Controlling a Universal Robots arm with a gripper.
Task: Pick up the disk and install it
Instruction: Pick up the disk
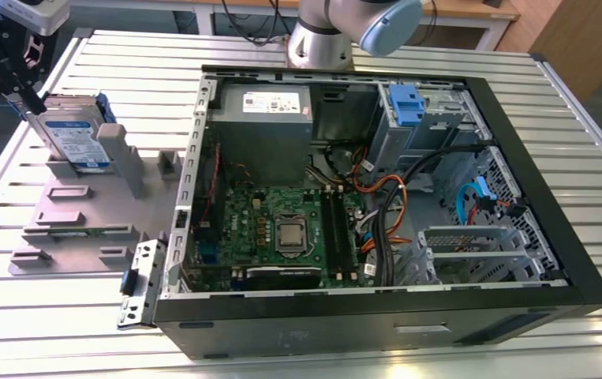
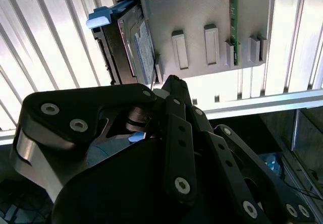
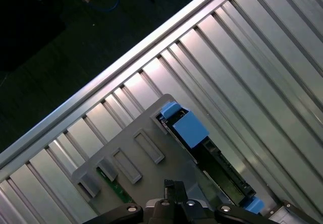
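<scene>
Exterior view: gripper [image 1: 27, 99], whether open or closed I could not tell, hung just above upright disk's [image 1: 74, 134] top edge, bare slatted table [image 1: 121, 63] open around it.

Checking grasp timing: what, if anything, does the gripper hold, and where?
Nothing visibly: the gripper is close beside the disk, which stands in a grey holder.

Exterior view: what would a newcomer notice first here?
The open computer case dominates the middle of the ribbed metal table, its green motherboard bare. At the exterior view's left, the disk stands upright in a grey holder plate, with the black tool close by its upper edge.
</scene>
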